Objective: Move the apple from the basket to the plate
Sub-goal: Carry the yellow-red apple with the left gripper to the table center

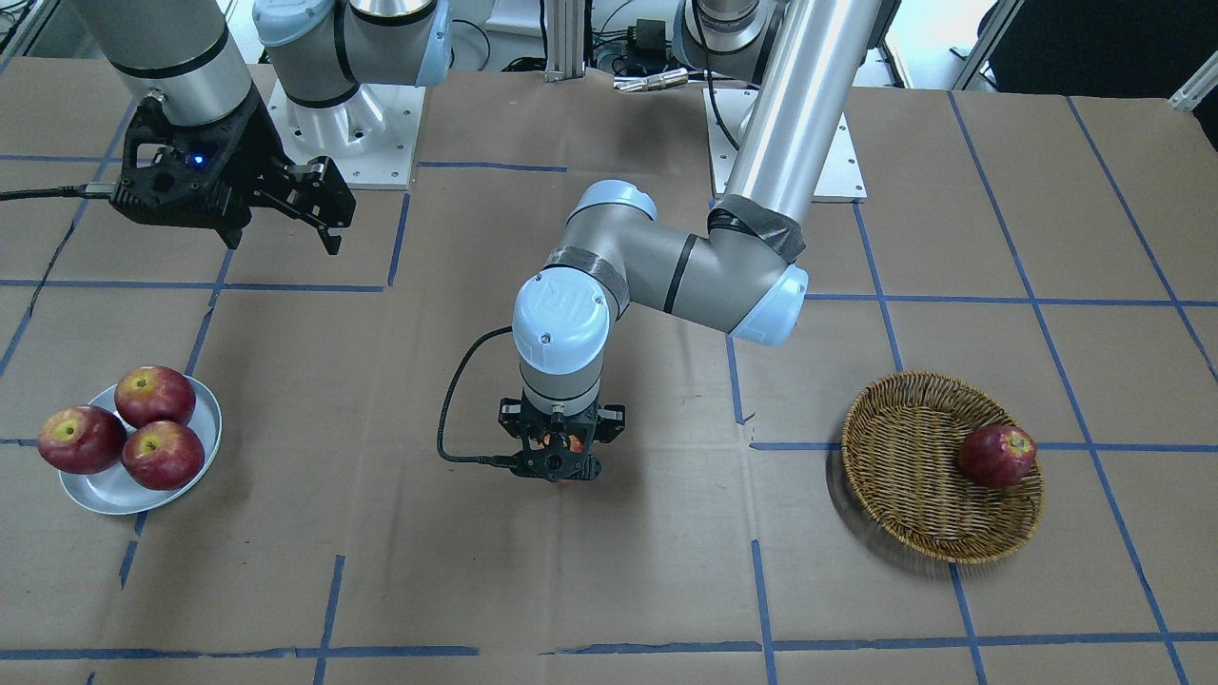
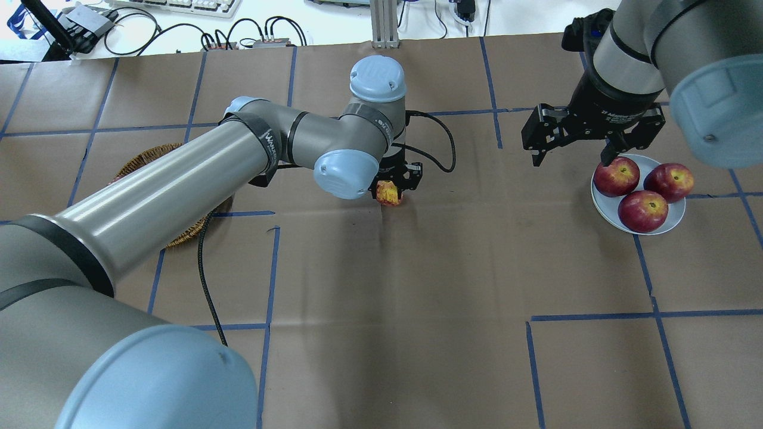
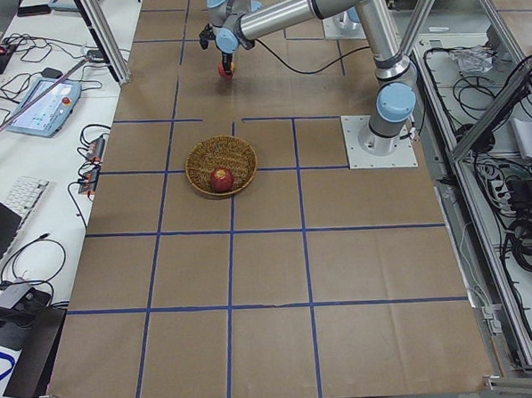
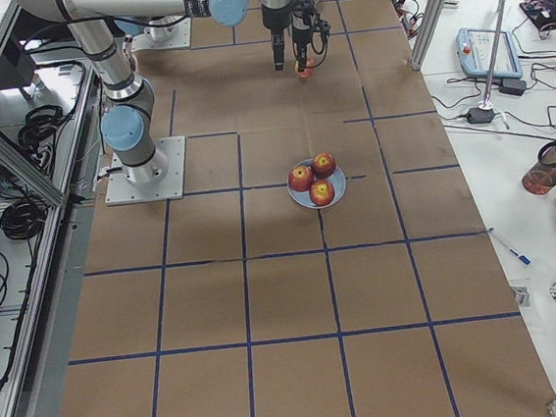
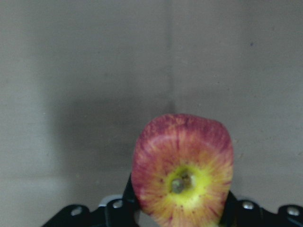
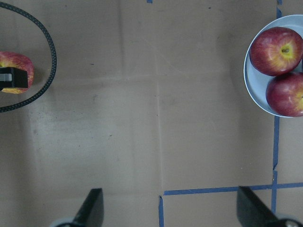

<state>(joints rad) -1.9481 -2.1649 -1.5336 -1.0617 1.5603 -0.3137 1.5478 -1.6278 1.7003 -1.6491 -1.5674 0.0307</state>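
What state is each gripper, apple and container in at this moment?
left gripper, shut on the apple over mid-table.
apple, gripped at its sides, between basket and plate.
right gripper, open, empty.
basket, holds one dark-red apple.
plate, holds three dark-red apples.

left wrist: apple (image 5: 182, 172) underside cut off at 6 o'clock edge | front-facing: left gripper (image 1: 559, 464) covers apple but for red slivers | overhead: basket (image 2: 140, 159) largely hidden by left arm (image 2: 179, 173), only rim arcs show | right wrist: plate (image 6: 250, 80) cut off at 3 o'clock, right gripper (image 6: 171, 210) fingertips cut at 6 o'clock | side views: jaws too small to judge
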